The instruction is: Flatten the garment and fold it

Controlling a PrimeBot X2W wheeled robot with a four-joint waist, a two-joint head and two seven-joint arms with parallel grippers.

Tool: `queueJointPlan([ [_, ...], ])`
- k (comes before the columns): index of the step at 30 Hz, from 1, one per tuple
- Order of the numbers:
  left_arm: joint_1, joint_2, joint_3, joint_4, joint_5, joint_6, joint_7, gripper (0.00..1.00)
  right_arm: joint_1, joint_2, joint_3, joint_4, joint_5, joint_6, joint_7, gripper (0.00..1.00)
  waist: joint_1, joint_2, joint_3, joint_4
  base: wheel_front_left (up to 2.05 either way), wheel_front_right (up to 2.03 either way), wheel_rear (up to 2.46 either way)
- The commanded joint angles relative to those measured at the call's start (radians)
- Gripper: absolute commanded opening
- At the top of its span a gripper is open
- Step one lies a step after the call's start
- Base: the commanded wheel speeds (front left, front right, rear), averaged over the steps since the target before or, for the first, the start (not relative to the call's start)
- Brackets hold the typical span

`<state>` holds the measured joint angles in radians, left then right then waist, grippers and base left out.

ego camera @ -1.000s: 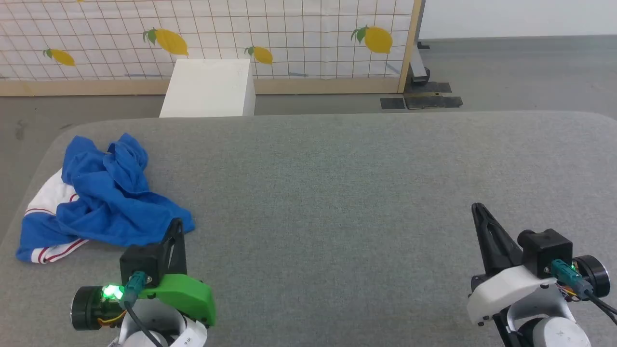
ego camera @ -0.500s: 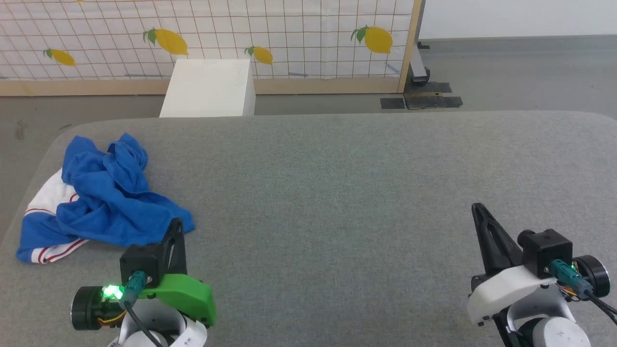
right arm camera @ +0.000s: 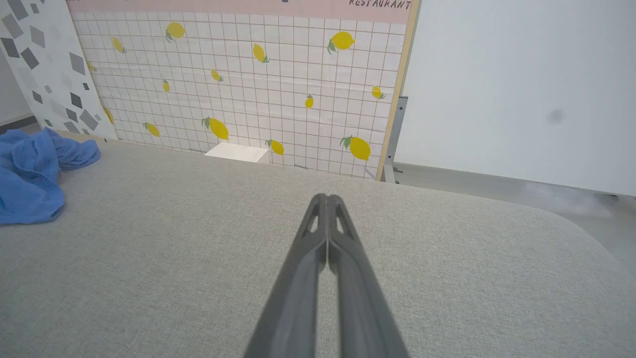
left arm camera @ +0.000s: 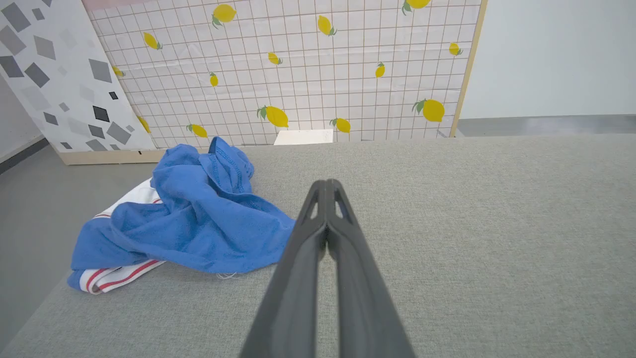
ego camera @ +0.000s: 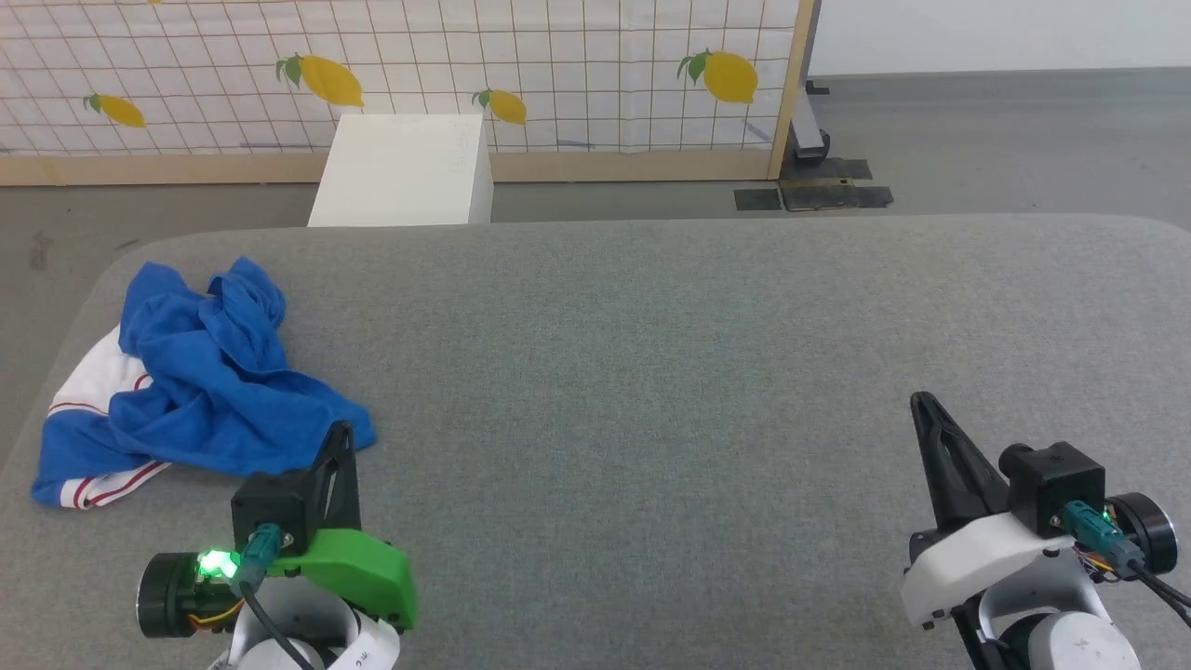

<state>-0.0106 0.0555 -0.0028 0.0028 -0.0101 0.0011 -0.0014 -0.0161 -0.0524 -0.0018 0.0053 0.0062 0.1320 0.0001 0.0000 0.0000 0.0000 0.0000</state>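
The garment (ego camera: 200, 381) lies crumpled in a bright blue heap near the left end of the grey padded surface, with a white sleeve and red-striped trim showing at its left and lower edges. In the left wrist view the garment (left arm camera: 198, 219) sits just left of my fingers. My left gripper (ego camera: 341, 433) is shut, its tip just short of the heap's near right corner, holding nothing. My right gripper (ego camera: 923, 400) is shut and empty at the lower right, far from the cloth. The garment (right arm camera: 27, 179) also shows at the left edge of the right wrist view.
The grey padded surface (ego camera: 651, 372) stretches wide between the two arms. Beyond its far edge stand a white box (ego camera: 405, 167) on the floor and a lemon-print tiled panel (ego camera: 465, 65). The surface's rounded left corner drops off beside the garment.
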Motion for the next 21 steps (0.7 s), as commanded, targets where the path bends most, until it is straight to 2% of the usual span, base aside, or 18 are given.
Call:
queueJointPlan([
  [1, 0.011, -0.005, 0.003, -0.003, 0.01, -0.001, 0.001, 0.0, 0.016, 0.002, 0.002, -0.005, -0.006, -0.001, 0.0, 0.0, 0.0, 0.0, 0.0, 0.0, 0.0, 0.0, 0.0],
  [2, 0.0, 0.0, 0.0, 0.0, 0.0, 0.0, 0.0, 1.0, 0.0, 0.0, 0.0, 0.0, 0.0, 0.0, 0.0, 1.0, 0.0, 0.0, 0.0, 0.0, 0.0, 0.0, 0.0],
  [21, 0.0, 0.0, -0.006, 0.025, -0.027, -0.009, -0.03, 1.0, 0.002, 0.0, -0.005, 0.032, 0.046, 0.0, -0.03, 1.0, 0.0, 0.0, 0.0, 0.003, 0.0, 0.0, 0.0],
])
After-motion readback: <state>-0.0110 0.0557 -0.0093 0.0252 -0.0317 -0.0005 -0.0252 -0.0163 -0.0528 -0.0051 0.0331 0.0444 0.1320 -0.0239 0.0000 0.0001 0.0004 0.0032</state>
